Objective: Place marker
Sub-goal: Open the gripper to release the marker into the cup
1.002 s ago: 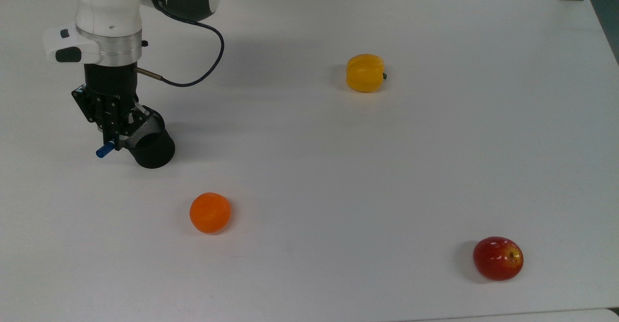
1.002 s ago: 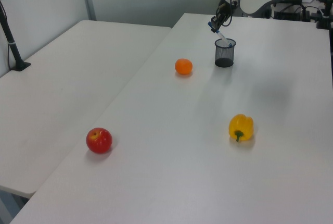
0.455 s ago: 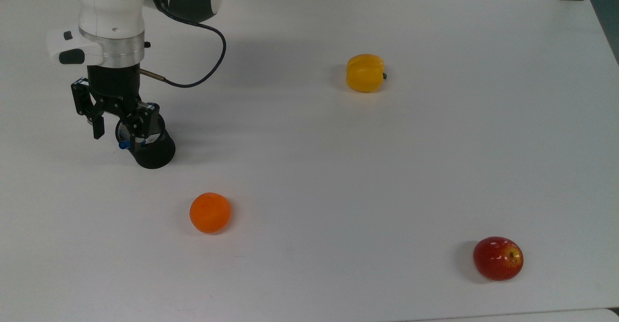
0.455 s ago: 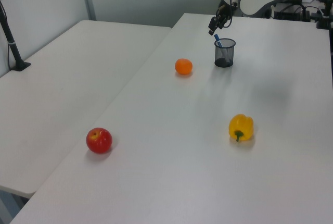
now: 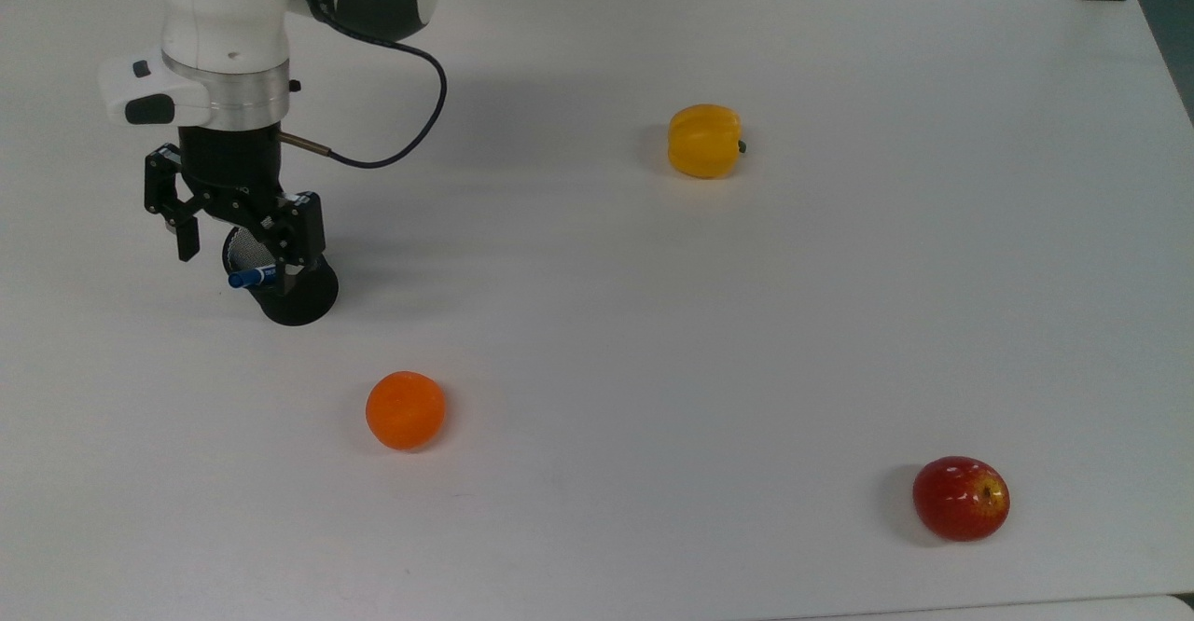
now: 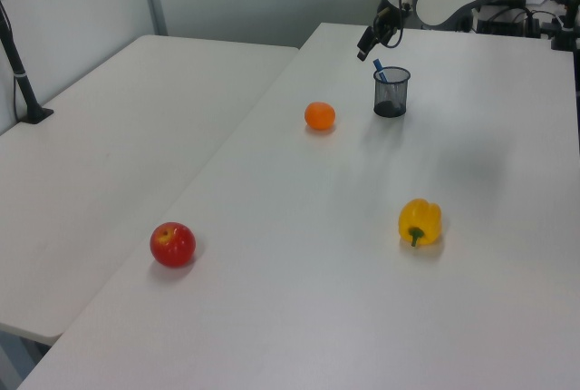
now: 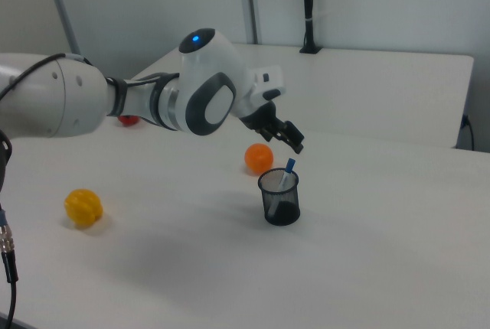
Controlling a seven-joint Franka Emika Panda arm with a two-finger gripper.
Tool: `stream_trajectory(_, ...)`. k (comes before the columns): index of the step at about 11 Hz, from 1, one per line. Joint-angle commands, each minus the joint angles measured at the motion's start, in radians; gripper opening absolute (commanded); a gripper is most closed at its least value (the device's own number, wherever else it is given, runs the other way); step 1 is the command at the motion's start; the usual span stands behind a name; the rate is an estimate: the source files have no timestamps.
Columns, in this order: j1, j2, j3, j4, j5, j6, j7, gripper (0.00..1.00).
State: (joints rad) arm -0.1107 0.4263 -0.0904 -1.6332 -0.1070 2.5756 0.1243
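Observation:
The marker (image 5: 250, 277) stands tilted in the black mesh cup (image 5: 297, 298), its blue cap poking over the rim toward the top view's left. My gripper (image 5: 244, 241) hangs open just above the cup, one finger on each side, touching nothing. In the left view the gripper (image 6: 373, 44) sits above and slightly left of the cup (image 6: 391, 92), with the marker (image 6: 380, 70) leaning out of it. In the right view the marker (image 7: 289, 169) rises from the cup (image 7: 279, 198) below the gripper (image 7: 285, 137).
An orange (image 5: 405, 410) lies near the cup. A yellow pepper (image 5: 704, 141) sits mid-table and a red apple (image 5: 961, 498) at the top view's lower right. A cable loops from my wrist. A second table (image 6: 109, 136) adjoins in the left view.
My gripper opened and let go of the marker, which dropped into the cup. The gripper then rose a little above the rim.

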Motion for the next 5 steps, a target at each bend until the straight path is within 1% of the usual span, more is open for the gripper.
stream_trajectory(1,0.093,-0.081,-0.005,-0.025,-0.028,-0.112,0.018,1.00)
stream_trajectory(3,0.152,-0.124,-0.005,-0.017,-0.048,-0.240,0.015,1.00)
stream_trajectory(5,0.206,-0.167,0.000,-0.004,-0.048,-0.430,0.009,1.00)
